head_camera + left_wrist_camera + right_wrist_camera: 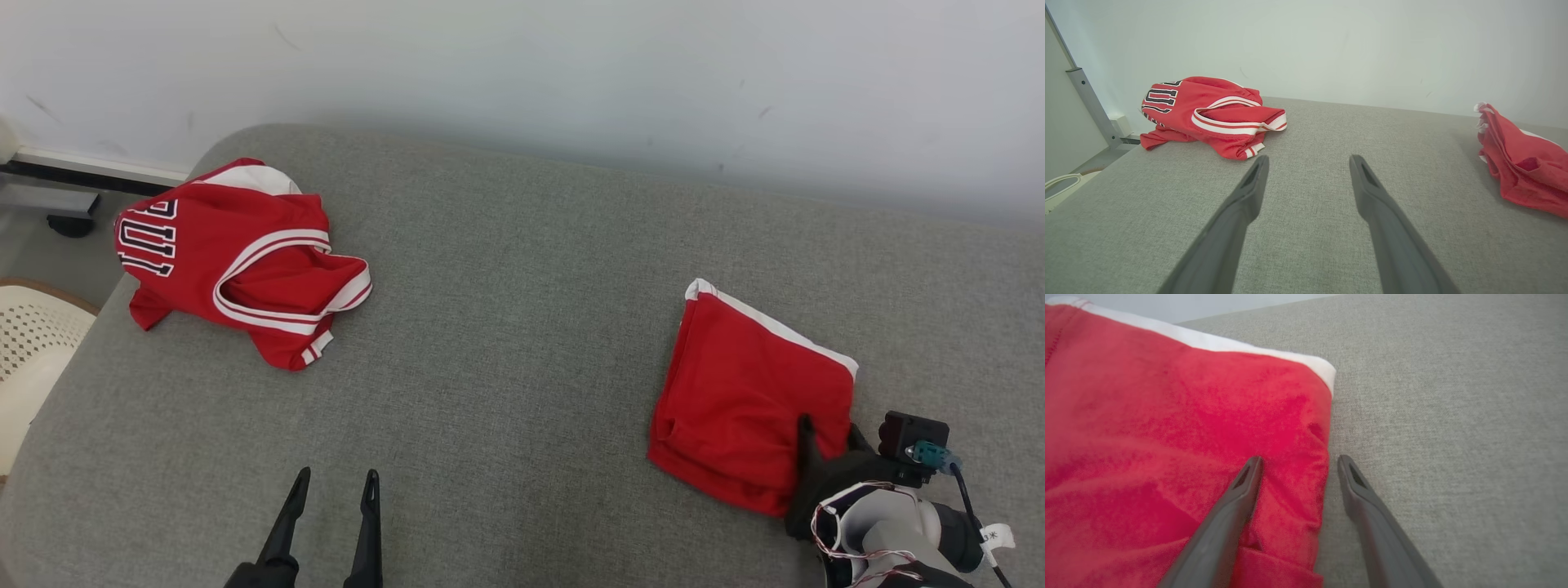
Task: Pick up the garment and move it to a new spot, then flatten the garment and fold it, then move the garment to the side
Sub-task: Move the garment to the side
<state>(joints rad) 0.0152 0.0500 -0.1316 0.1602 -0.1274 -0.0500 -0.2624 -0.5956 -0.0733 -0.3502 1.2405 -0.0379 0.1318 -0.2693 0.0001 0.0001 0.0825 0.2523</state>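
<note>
A folded red garment with a white stripe along its far edge lies flat on the right of the grey cushion. My right gripper is open at the garment's near right corner. One finger rests on the red cloth and the other stands on the bare cushion just off its edge; in the right wrist view the right gripper straddles that edge. My left gripper is open and empty low at the front left, also seen as the left gripper over bare cushion.
A crumpled red jersey with white trim and dark lettering lies at the cushion's far left; the jersey lies ahead of my left fingers. A pale wall runs behind. A cream perforated chair stands off the left edge.
</note>
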